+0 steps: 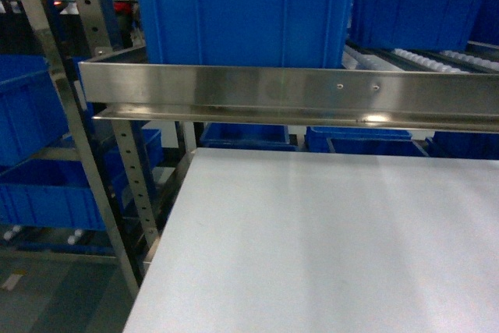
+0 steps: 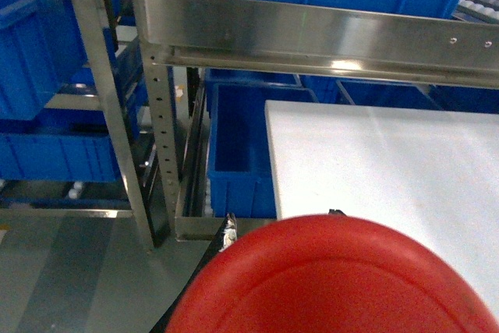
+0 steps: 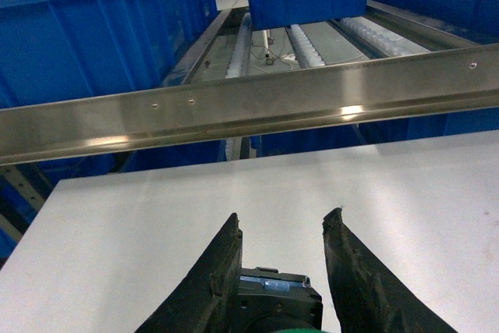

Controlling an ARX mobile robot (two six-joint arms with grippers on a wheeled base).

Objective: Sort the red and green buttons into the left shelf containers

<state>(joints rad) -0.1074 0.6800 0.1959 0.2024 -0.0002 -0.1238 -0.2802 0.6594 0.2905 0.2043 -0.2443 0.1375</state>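
The wide red cap of the red button [image 2: 335, 278] fills the bottom of the left wrist view. My left gripper [image 2: 282, 218] is shut on it, and only the two black fingertips [image 2: 228, 222] show at the cap's edge. In the right wrist view my right gripper [image 3: 284, 216] is shut on the green button [image 3: 277, 295]. Its dark body with a blue bit sits between the fingers, with a sliver of green cap at the frame's bottom. Blue containers [image 1: 31, 107] stand on the left shelf, and an open one [image 2: 238, 138] lies below the table's left edge. Neither gripper shows in the head view.
A white table [image 1: 327, 247] lies ahead, crossed at its far edge by a steel rail [image 1: 288, 95]. A large blue bin [image 1: 242, 13] sits above the rail, with roller tracks [image 3: 300, 44] and more blue bins behind. Perforated steel posts [image 2: 113, 107] stand at left.
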